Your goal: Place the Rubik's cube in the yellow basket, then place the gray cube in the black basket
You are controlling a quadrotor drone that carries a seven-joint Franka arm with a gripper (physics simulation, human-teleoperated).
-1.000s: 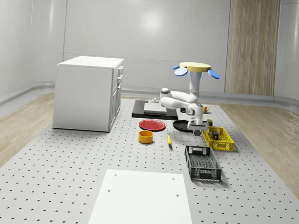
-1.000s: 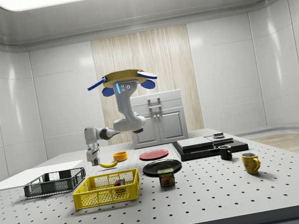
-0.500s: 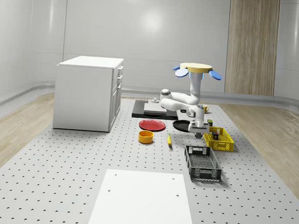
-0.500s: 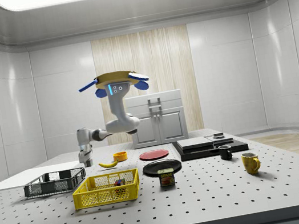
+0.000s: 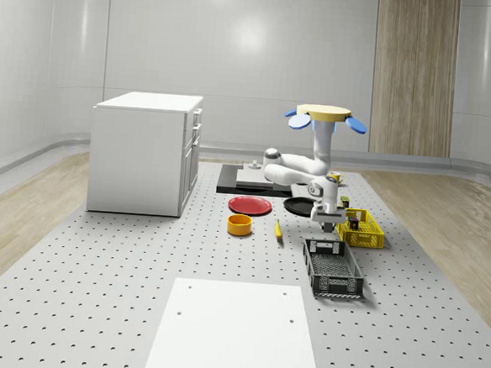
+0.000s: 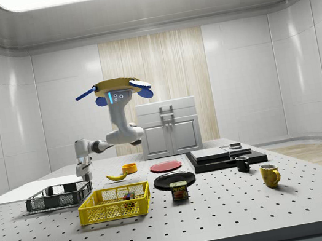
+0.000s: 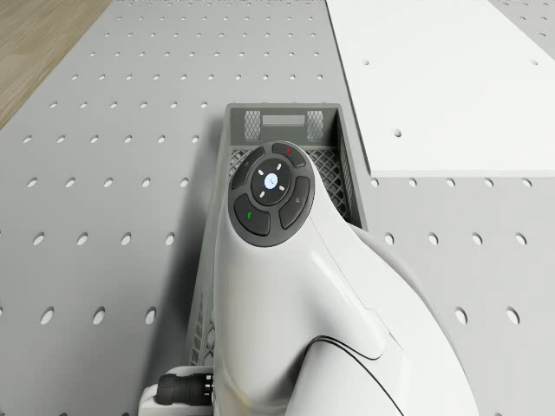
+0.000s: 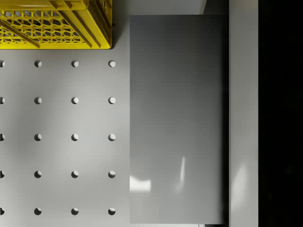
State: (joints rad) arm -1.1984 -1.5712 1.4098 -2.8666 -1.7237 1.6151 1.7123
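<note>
While the drone (image 5: 327, 116) hovers, end effector (image 5: 327, 226) above black basket (image 5: 333, 268) rim, grip unclear.

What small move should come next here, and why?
Probably shift the claw toward the middle of the black mesh basket before lowering. The drone hovers above the table; the claw hangs over that basket's end nearest the yellow plastic basket, whose corner and bare table show beneath the gray cube in the wrist view.
</note>
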